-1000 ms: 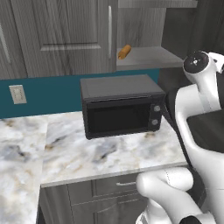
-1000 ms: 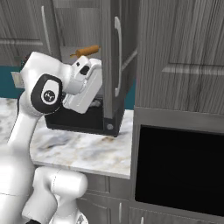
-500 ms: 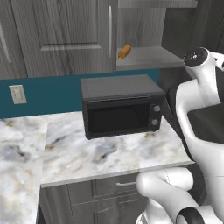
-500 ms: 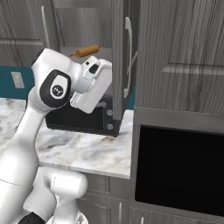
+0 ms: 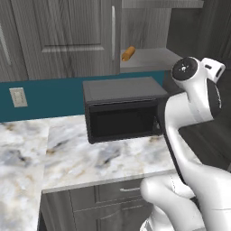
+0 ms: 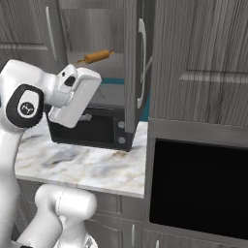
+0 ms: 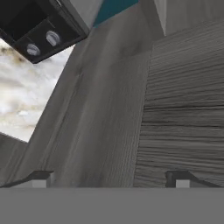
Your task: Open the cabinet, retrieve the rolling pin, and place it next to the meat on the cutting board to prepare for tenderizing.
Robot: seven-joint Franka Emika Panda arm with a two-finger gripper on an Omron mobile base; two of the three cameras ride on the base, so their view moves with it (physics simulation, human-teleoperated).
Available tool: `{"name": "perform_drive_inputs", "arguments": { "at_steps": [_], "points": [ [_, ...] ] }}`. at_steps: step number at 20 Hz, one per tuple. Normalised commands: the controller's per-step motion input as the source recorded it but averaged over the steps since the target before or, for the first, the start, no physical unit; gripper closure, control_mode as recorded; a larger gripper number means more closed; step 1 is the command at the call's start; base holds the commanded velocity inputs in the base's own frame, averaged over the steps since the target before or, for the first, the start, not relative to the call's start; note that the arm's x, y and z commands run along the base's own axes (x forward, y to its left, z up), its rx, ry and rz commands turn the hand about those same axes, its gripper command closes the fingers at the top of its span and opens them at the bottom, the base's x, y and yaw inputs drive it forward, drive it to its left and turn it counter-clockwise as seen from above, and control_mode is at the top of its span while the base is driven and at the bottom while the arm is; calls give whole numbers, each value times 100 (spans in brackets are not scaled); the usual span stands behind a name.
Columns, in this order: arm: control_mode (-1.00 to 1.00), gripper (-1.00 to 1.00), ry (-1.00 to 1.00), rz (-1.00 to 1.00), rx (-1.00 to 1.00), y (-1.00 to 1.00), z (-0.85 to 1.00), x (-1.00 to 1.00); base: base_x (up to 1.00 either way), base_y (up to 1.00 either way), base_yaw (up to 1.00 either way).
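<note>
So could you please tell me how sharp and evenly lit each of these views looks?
Left base view: soft, even light, the rolling pin a slightly blurry orange shape on the shelf. Right base view: crisper, the open cabinet door edge-on, its inner side shaded. Hand view: coarse, smeared wood grain up close, the claw tips dark at the bottom, no glare.

A black microwave (image 5: 122,113) sits on the marble counter (image 5: 67,158) against a teal wall (image 5: 49,97); grey drawers (image 5: 113,194) below.

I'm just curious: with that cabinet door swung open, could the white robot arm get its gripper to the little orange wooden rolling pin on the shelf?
Probably yes: the small orange-tan wooden rolling pin lies uncovered on the grey shelf, the dark grey cabinet door open beside it. The gripper points elsewhere.
</note>
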Motion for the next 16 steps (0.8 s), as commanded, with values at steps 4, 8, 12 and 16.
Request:
{"name": "perform_drive_inputs", "arguments": {
  "at_steps": [4,8,12,16],
  "points": [
    [-100,-100,-17,0,1,81,0,-37,0,0,0],
    [-100,-100,-22,0,6,70,0,-42,0,0,0],
    [-100,-100,-29,0,12,52,5,-47,0,0,0],
    [-100,-100,-29,-1,15,51,16,-41,0,0,0]
  ]
}}
